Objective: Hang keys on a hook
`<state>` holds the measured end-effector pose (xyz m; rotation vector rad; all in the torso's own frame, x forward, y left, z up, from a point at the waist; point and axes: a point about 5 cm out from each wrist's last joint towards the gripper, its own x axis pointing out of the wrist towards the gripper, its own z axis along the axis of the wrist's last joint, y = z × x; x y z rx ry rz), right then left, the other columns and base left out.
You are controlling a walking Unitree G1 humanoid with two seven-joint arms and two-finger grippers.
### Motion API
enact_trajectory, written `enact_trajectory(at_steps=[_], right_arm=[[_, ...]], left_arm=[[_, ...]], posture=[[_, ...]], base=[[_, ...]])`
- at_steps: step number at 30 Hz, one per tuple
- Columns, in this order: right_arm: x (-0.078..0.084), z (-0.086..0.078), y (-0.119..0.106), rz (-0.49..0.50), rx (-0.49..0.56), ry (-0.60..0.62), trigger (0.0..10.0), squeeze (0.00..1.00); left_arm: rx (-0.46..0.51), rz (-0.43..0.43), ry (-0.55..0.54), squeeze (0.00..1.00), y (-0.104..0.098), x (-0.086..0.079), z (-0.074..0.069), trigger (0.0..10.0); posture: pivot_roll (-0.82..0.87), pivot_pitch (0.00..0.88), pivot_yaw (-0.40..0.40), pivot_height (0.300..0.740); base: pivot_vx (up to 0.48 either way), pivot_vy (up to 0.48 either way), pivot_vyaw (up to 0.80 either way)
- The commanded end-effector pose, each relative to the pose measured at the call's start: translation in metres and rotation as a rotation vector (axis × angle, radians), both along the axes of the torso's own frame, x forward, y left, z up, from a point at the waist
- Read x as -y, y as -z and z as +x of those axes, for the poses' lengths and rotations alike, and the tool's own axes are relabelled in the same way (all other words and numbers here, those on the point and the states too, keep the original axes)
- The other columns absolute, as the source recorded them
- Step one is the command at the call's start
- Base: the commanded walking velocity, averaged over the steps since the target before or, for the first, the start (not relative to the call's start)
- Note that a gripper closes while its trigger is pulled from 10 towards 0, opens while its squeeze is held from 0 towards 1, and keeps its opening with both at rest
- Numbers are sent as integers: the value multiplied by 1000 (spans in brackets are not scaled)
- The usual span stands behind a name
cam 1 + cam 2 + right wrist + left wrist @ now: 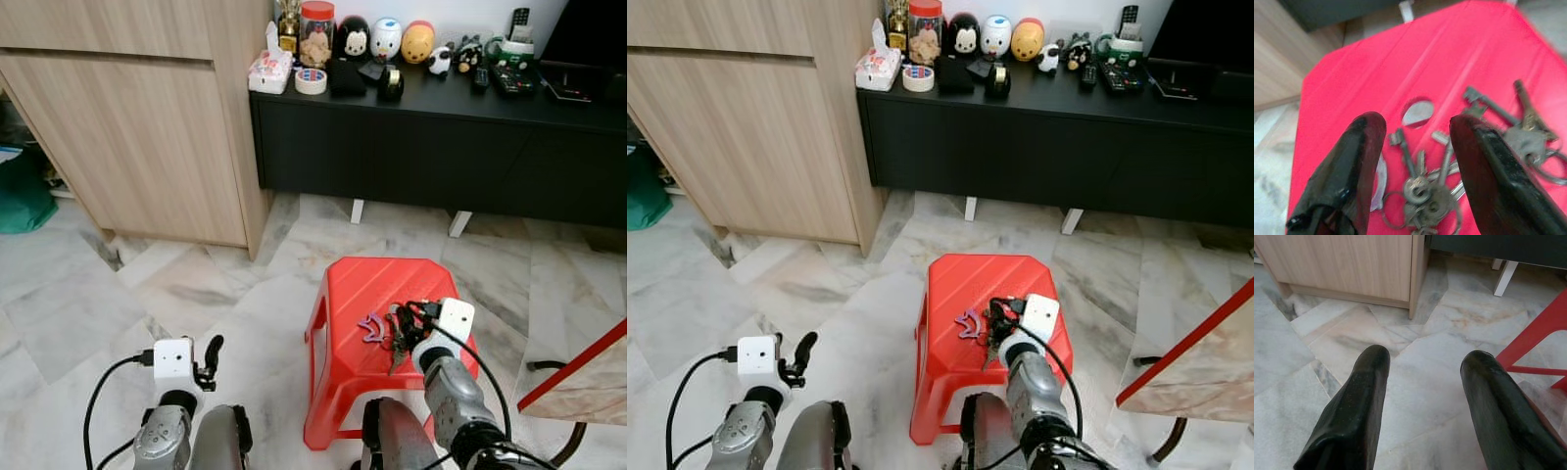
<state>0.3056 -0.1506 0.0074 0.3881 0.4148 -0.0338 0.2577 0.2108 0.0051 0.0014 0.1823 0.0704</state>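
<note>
On the red stool (367, 294), toward its near right corner, lies the bunch of keys (1425, 191), with a second small bunch (1528, 137) just beside it and a purple tag or ring (372, 327) at the keys' left side. The right hand (1415, 161) hangs just above the keys, its two black fingers apart and straddling them without closing; nothing is gripped yet. The left hand (1422, 396) idles low over the marble floor (196, 284), to the left of the stool, fingers likewise apart and empty.

By my judgement the task is barely begun: the keys are not yet picked up, and lifting them, carrying them and hanging them all remain. No hook can be made out.

As for containers, a red-lidded jar (315, 31) on the dark sideboard (431, 127), near its left end, holds something pale, perhaps biscuits, with a tissue box (269, 70) and a roll of tape (311, 81) beside it.
</note>
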Motion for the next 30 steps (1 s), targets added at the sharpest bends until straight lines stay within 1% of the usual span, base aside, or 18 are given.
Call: enact_trajectory(at_steps=[1,4,5,7,8,17,21,23,30], right_arm=[[0,-4,6,17,-36,-13,10000,0],[0,-11,13,19,-70,-13,10000,0],[0,-11,13,19,-70,-13,10000,0],[3,-15,18,50,-99,25,10000,0],[4,-16,18,49,-102,30,10000,0],[8,-18,18,58,-65,56,10000,0],[8,-21,22,55,-88,42,10000,0],[6,-25,26,48,-116,21,10000,0],[7,-28,29,49,-127,25,10000,0]], left_arm=[[-6,23,19,0,1,0,-2,10000],[-10,24,22,0,2,0,-3,10000],[-10,24,22,0,2,0,-3,10000],[-12,24,22,0,2,0,-3,10000],[-12,25,22,0,2,0,-3,10000],[-13,29,25,0,2,0,-2,10000],[-14,30,27,0,2,1,-2,10000],[-14,30,27,0,1,1,-2,10000],[-15,32,25,0,2,1,-3,10000]], posture=[[39,111,-49,572],[39,115,-50,572],[39,115,-50,572],[40,115,-48,572],[40,115,-48,572],[34,114,-46,572],[35,114,-46,572],[35,116,-48,572],[36,116,-47,572]], base=[[0,0,0],[0,0,0],[0,0,0],[0,0,0],[0,0,0],[0,0,0],[0,0,0],[0,0,0],[0,0,0]])
